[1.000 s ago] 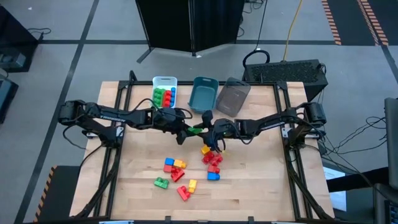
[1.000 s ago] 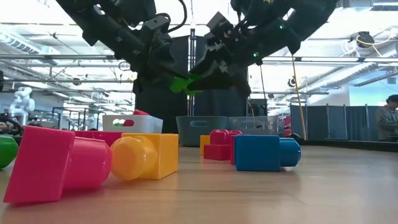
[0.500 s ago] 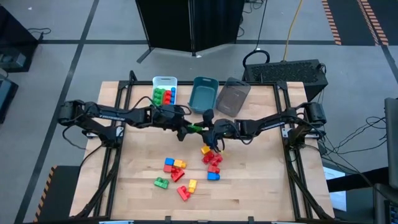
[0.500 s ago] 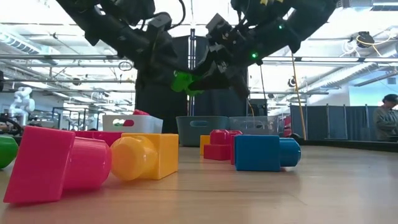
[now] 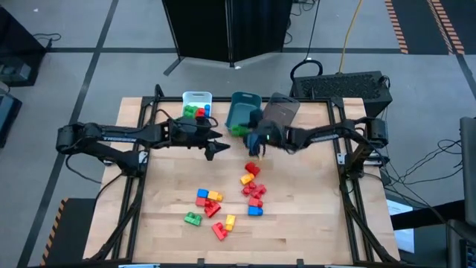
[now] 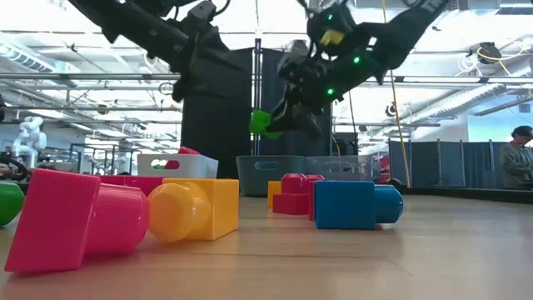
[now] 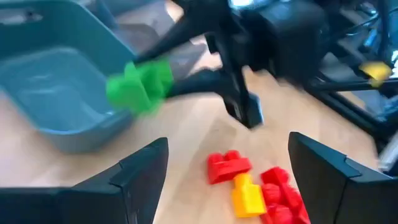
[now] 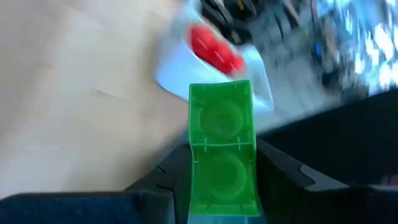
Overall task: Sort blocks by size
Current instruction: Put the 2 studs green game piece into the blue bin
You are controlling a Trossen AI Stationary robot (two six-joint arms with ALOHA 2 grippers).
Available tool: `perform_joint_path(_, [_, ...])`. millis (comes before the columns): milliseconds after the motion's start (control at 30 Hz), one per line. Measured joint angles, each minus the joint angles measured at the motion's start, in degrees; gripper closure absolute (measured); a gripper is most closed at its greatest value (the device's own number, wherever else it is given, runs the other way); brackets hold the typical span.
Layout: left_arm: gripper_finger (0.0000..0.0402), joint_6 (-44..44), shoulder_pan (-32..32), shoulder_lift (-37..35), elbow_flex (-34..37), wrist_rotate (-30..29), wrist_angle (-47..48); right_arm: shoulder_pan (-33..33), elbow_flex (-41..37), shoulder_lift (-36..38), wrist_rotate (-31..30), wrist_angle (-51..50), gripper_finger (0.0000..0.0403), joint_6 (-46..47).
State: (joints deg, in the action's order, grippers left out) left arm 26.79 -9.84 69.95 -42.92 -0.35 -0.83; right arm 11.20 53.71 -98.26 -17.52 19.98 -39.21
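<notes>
We see the right gripper (image 5: 242, 131) pinching a green block (image 5: 237, 130) between its fingers, held in the air just over the near rim of the teal bin (image 5: 242, 108). The left gripper (image 5: 218, 146) hangs beside it with fingers spread and empty. Below both grippers, the other blocks (image 5: 253, 190) lie scattered on the table (image 5: 312, 216).
</notes>
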Motion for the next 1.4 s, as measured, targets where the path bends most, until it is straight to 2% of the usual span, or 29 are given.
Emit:
perform_joint_path(267, [0.0118,-0.8,1.4,-2.3,0.0,-3.3,1.0,10.8,9.9,-2.7,11.0,-16.6,0.0266,19.8])
perform_joint_path(467, [0.0118,-2.0,2.1,-2.3,0.0,-3.4,5.0,13.1,14.3,-4.5,13.9,-21.2,0.0218,24.0])
perform_joint_path(633, [0.0118,-3.4,3.8,-2.5,0.0,-3.9,9.2,13.2,14.3,-4.5,14.7,-21.2,0.0173,24.2])
perform_joint_path(767, [0.0118,-6.1,6.0,-2.5,0.0,-4.8,12.8,13.2,14.4,-4.5,14.7,-21.8,0.0152,26.4])
perform_joint_path(967, [0.0118,-5.7,10.2,-2.5,0.0,-8.0,19.3,12.8,14.4,-4.5,14.8,-22.2,0.015,28.1])
perform_joint_path(1100, [0.0118,-0.4,13.4,-2.5,0.0,-10.5,22.8,11.5,14.4,-4.5,14.9,-22.1,0.0153,28.6])
perform_joint_path(1400, [0.0118,2.1,24.3,-2.5,0.0,-10.6,29.8,6.5,14.4,-4.5,14.9,-24.3,0.0154,29.2])
